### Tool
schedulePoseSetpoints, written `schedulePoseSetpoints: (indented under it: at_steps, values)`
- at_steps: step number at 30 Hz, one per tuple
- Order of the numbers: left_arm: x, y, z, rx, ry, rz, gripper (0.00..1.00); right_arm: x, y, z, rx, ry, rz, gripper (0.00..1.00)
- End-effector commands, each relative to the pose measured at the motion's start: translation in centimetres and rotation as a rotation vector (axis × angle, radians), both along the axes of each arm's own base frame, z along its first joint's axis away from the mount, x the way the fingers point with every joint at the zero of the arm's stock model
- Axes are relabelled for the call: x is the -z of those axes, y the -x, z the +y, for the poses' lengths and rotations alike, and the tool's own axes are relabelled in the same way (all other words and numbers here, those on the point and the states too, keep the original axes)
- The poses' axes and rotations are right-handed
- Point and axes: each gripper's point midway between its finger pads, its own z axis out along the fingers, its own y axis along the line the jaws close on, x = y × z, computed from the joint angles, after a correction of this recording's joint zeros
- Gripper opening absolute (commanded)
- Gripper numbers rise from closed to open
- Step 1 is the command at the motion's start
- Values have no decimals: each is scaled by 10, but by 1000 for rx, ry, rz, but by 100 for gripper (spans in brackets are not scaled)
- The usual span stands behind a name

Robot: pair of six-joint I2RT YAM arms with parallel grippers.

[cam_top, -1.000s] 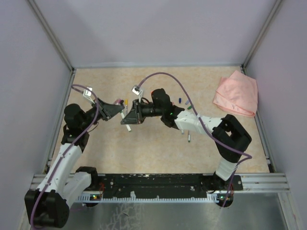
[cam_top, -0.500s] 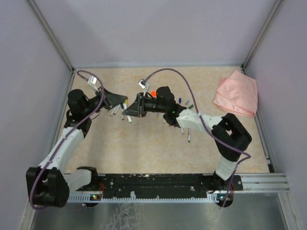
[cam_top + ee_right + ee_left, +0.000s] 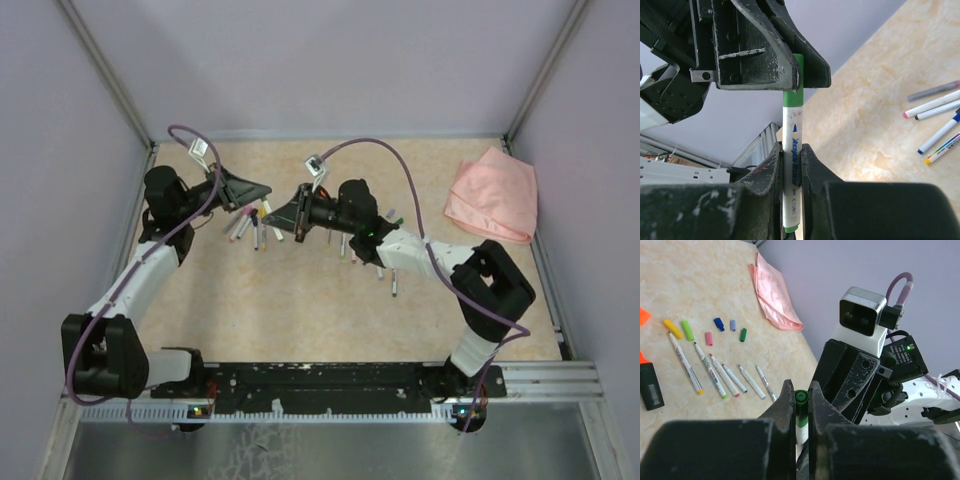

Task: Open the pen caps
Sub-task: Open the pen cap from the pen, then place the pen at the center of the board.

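The green cap sits on the end of a white marker. The marker is up in the air over the far left part of the table. The left gripper pinches the cap from both sides. The right gripper squeezes the marker's white body toward the end away from the cap. The two grippers are very close.

Six loose caps lie on the table, each a little apart from the next. They are a yellow cap, a light green cap, a pink cap, a blue cap, a pale purple cap and a dark green cap. Near them, several open pens lie side by side with bare tips. The caps are between these pens and the pink cloth.

The cloth lies in the far right corner, close to the right wall. Both grippers are well apart from the walls. The bend of the left arm is near the left wall.
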Motion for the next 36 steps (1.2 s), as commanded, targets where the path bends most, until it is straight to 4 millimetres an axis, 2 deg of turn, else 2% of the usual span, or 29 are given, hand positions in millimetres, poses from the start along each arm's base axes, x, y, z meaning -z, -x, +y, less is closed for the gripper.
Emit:
schedulePoseSetpoints:
  at_steps: [1,2,3,13,16,22,25,30,31,36]
  values:
    - [-87,-77,79,-450,64,-335,0,13,68,0,-308,64,73,0]
    - [-88,-79,80,-458,67,-337,0,23,65,4,-310,81,95,0]
    - [-90,-82,82,-468,66,-341,0,25,64,5,-311,86,101,0]
    - [-116,-106,102,-556,102,-349,0,31,51,13,-275,79,125,0]
    - [-111,-104,99,-528,55,-348,0,40,40,12,-200,128,136,0]
    - [-59,-79,81,-391,-61,-267,0,65,1,-8,34,356,69,0]
    - [-26,-60,75,-332,-94,-181,0,75,-25,-19,179,443,55,5]
    - [20,-32,81,-341,-194,-62,0,86,-66,-26,423,528,95,4]
    - [28,-27,83,-348,-214,-45,0,95,-77,-31,499,557,109,4]
    - [59,-10,93,-391,-312,12,0,111,-100,-27,635,625,175,5]
